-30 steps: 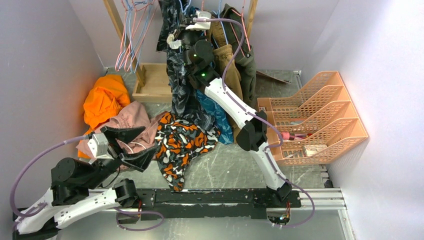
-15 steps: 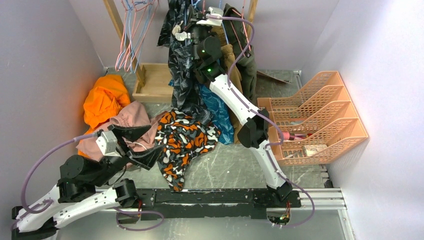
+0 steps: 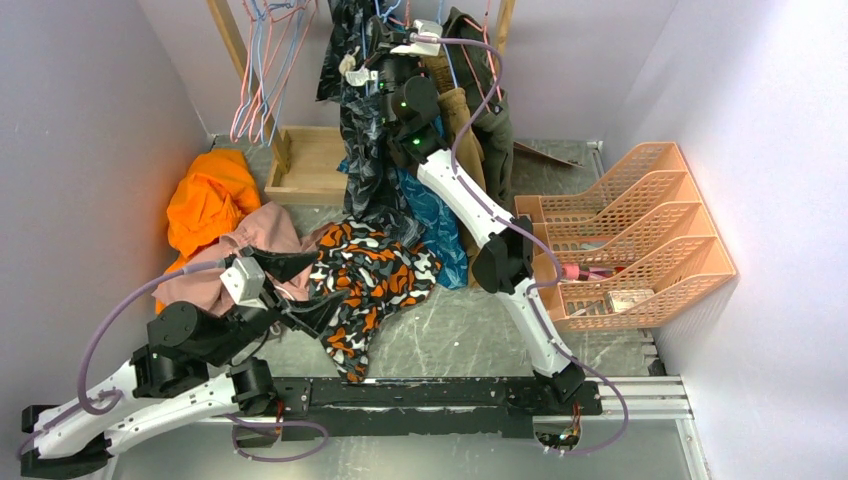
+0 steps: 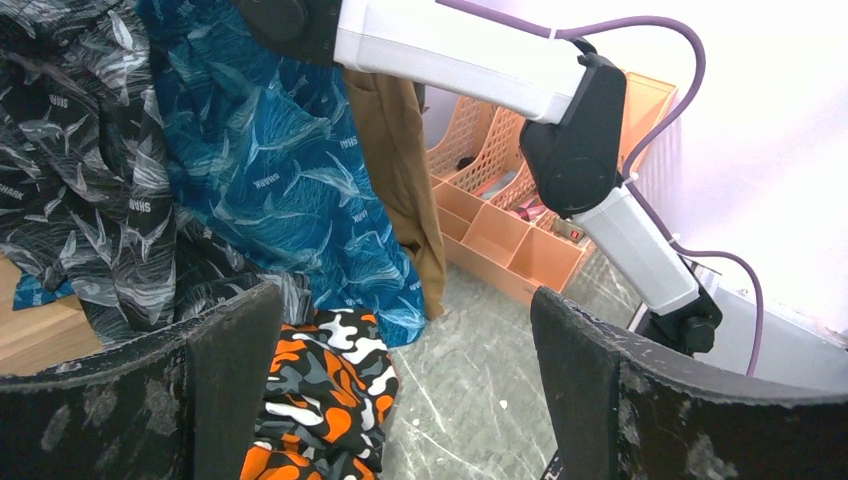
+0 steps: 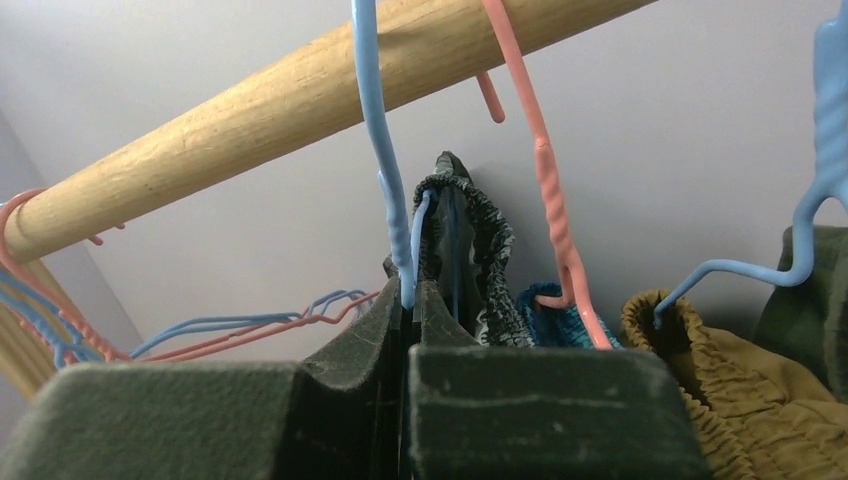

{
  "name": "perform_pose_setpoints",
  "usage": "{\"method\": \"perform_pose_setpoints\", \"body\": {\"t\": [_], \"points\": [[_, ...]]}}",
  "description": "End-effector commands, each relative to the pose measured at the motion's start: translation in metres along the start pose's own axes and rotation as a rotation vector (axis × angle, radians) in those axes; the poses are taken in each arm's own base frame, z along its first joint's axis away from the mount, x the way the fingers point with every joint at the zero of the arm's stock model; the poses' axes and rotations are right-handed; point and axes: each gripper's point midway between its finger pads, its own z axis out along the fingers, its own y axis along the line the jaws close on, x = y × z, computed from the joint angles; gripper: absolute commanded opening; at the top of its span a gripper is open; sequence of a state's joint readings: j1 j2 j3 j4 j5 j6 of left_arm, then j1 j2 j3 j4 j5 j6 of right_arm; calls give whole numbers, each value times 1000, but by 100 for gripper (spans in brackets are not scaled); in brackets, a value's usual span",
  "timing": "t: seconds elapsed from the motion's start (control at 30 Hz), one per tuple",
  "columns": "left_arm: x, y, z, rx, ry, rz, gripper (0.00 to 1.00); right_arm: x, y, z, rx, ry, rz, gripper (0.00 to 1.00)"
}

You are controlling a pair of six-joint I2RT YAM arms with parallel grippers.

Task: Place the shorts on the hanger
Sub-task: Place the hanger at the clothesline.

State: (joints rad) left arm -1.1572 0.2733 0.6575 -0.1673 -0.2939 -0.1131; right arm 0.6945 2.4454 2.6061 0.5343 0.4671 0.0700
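Note:
The dark leaf-print shorts hang in a long drape from the light-blue hanger, whose hook curves over the wooden rod. Their gathered waistband bunches just behind the hanger's neck. My right gripper is shut on that blue neck just under the rod, high at the back in the top view. My left gripper stands wide open and empty, high over the table, beside the black-orange-white shorts. The dark shorts' lower part shows at the left of the left wrist view.
Teal shorts and olive garments hang beside the dark ones. Black-orange-white shorts, a pink garment and an orange one lie on the table. Spare hangers, a wooden box, peach file trays.
My right gripper shifted slightly sideways with the hanger, staying at about the same height. My left arm shifted slightly right, toward the black-orange-white shorts, still open.

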Motion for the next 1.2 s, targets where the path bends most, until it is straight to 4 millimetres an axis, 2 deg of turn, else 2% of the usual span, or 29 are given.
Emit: {"method": "perform_pose_setpoints", "body": {"t": [0.0,0.17,0.27,0.43,0.5,0.7,0.8,0.83,0.93,1.1,1.17], "points": [[-8,-7,4,28,-37,-19,98,-28,-5,10,1,-92,93,0],[-11,1,7,-14,-54,-7,98,-31,13,4,-47,-62,134,0],[-24,16,9,-101,-95,28,100,-39,31,-2,-76,-42,128,0],[-53,53,15,-345,-147,98,98,-51,49,-16,-98,20,134,0],[-63,62,20,-412,-143,144,98,-58,57,-23,-112,48,131,0],[-88,60,38,-434,-139,281,98,-81,75,-48,-154,127,139,0],[-95,57,47,-429,-144,340,98,-91,82,-58,-165,156,143,0],[-99,57,49,-432,-148,362,98,-100,85,-62,-167,155,147,0],[-104,53,59,-425,-166,409,99,-107,90,-73,-170,179,165,0],[-112,58,94,-400,-115,340,98,-113,91,-86,-154,214,163,0],[-114,69,107,-379,-90,263,96,-114,86,-91,-144,226,146,0]]}}
